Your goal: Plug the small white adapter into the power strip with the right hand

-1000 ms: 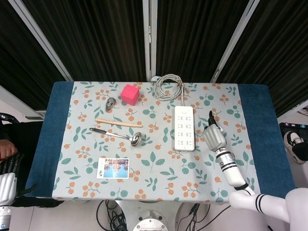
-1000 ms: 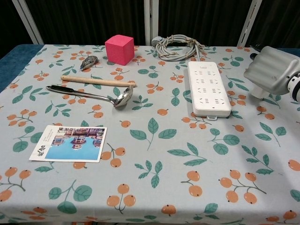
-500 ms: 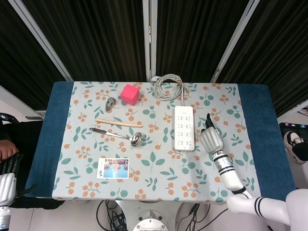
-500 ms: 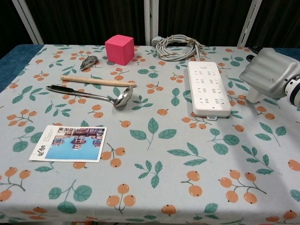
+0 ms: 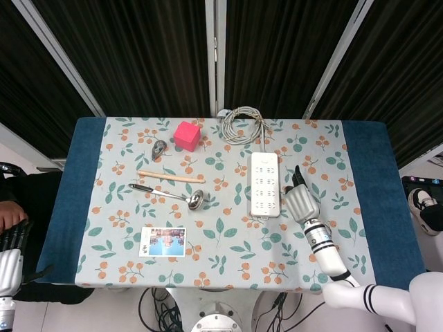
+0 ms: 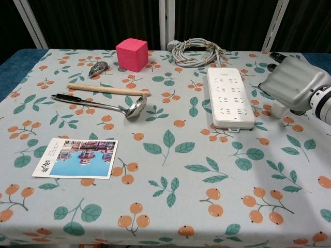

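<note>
The white power strip (image 5: 264,183) (image 6: 230,97) lies flat at the table's right centre, sockets up, and nothing is plugged into it. My right hand (image 5: 301,201) (image 6: 295,85) hovers just right of the strip, fingers curled. It is letting go of the small white adapter (image 6: 277,107), which sticks out below the fingers and stands on the cloth. In the head view the hand hides the adapter. My left hand (image 5: 12,238) hangs off the table's left edge, its fingers straight and open.
The strip's coiled grey cable (image 5: 242,124) (image 6: 195,50) lies behind it. A pink cube (image 6: 132,53), a small grey object (image 6: 98,67), a wooden stick (image 6: 106,90), a metal ladle (image 6: 103,106) and a photo card (image 6: 76,157) occupy the left half.
My right hand has moved left toward the power strip's right edge, carrying the adapter with it. Nothing else has shifted.
</note>
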Controlling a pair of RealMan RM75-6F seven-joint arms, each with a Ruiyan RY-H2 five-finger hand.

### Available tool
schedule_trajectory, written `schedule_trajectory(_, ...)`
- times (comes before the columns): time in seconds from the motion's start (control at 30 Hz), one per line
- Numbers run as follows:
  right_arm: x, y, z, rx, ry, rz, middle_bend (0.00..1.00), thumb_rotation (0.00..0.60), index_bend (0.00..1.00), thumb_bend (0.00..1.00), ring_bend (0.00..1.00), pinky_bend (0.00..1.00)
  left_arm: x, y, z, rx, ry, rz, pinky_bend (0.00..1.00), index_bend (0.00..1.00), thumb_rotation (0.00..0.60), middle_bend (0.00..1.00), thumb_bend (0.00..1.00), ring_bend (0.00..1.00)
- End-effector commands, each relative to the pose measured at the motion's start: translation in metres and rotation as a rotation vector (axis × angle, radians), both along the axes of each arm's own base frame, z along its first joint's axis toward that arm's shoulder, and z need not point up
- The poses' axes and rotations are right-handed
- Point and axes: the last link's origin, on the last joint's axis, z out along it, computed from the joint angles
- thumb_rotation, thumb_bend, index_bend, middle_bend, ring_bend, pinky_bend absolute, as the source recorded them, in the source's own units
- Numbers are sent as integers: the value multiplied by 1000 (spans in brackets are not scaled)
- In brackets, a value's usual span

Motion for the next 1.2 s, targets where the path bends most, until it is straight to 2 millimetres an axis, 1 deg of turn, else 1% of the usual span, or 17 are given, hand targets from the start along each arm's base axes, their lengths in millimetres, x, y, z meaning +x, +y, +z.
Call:
schedule_trajectory(0.03,2,4,7,-8,-52,-3,408,600,317,123,125,0,1,0,1,1,2,0,0,62,600,0,0,0)
schedule_trajectory(0.2,4,13,24,-3,-196,-31,361,600,249,117,91,0,3,-1,2,2,7,-5,0,62,600,0,0,0)
schedule_trajectory(0.33,3,18,46,12,-355,-52,308,600,222,110,57,0,6,-1,3,-1,13,-6,0,62,600,0,0,0)
schedule_trajectory(0.43,-3,16,61,51,-499,-113,261,600,202,110,46,0,9,-2,4,1,19,-9,0,63,600,0,0,0)
schedule_trajectory(0.5,-9,12,68,79,-534,-127,246,600,201,111,44,0,11,-2,4,0,23,-10,0,62,600,0,0,0)
schedule_trajectory(0.63,-24,0,73,168,-533,-146,250,600,233,114,43,0,16,-2,5,-6,30,-12,0,62,600,0,0,0)
schedule_trajectory(0.77,-34,-7,69,240,-480,-118,269,600,256,118,43,0,20,-4,6,-5,36,-9,0,62,600,0,0,0)
schedule_trajectory(0.97,-39,-18,68,280,-429,-58,283,600,270,122,43,0,24,-6,8,-3,42,-5,0,62,600,0,0,0)
schedule_trajectory(1.2,-42,-24,63,312,-361,-15,302,600,314,126,44,0,27,-8,8,-1,43,-1,0,63,600,0,0,0)
